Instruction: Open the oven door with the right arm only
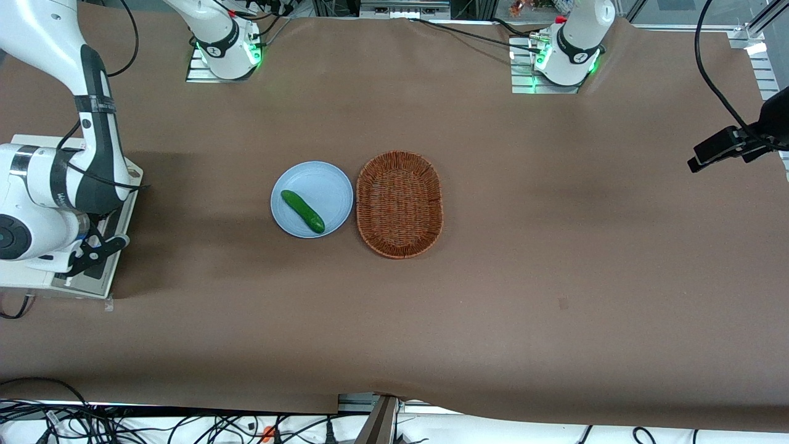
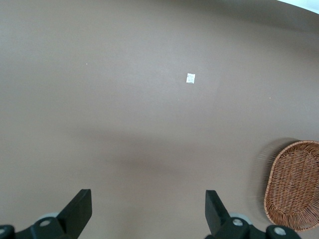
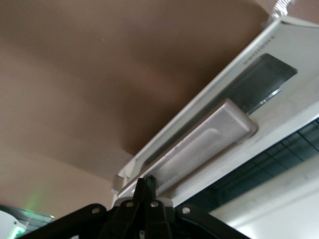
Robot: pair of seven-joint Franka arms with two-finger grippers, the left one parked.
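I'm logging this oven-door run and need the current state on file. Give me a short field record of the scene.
oven door: partly open, tilted outward, handle facing the wrist camera
gripper: at the oven, at the working arm's end of the table; fingers close together at the handle's end
plate: mid-table, holds a cucumber
basket: beside the plate, empty

A cucumber (image 1: 302, 211) lies on a blue plate (image 1: 327, 182) beside a wicker basket (image 1: 399, 203).

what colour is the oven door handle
Silver-grey, a flat bar on the oven door handle, clearest in the right wrist view, with the tool right at it.
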